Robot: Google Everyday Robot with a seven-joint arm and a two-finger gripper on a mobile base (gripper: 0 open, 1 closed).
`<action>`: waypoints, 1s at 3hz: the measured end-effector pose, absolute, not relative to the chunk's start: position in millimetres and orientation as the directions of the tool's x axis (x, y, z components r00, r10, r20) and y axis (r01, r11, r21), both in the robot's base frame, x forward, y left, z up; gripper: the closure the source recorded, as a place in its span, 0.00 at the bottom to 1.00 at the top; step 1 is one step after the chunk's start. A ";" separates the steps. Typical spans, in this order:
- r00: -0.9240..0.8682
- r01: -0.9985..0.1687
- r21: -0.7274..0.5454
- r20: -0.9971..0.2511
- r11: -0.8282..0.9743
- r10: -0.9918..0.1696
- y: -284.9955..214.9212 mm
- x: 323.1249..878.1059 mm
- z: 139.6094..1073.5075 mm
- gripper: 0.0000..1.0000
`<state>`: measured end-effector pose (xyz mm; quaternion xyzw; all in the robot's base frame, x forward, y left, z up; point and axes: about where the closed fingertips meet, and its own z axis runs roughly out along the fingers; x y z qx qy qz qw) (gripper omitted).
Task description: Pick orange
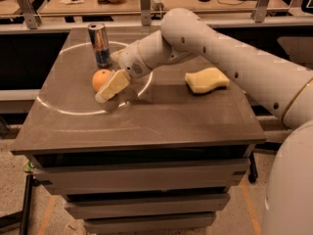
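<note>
The orange (pixel 100 78) sits on the dark table (pixel 146 121) at the left, just in front of an upright drink can (pixel 99 44). My gripper (pixel 107 77) reaches in from the right, low over the table. It is open and straddles the orange. One pale finger (pixel 113 85) lies along the orange's front right side and hides part of it. The other finger (pixel 116 56) shows behind the orange, next to the can. The orange rests on the table.
A pale yellow wavy-edged sponge (pixel 206 79) lies at the table's right. My white arm (pixel 220 53) crosses above the table's back right. A long desk with clutter and metal posts (pixel 145 4) stands behind the table.
</note>
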<state>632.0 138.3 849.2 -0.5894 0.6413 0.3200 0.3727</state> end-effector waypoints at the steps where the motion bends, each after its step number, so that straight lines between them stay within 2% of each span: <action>1: -0.037 -0.996 -0.011 -0.852 0.090 -0.523 139.0 629.5 843.9 0.00; 2: -0.039 -0.997 -0.002 -0.851 0.078 -0.523 139.6 629.0 840.9 0.14; 3: -0.034 -0.998 0.003 -0.851 0.061 -0.524 141.1 629.2 839.1 0.38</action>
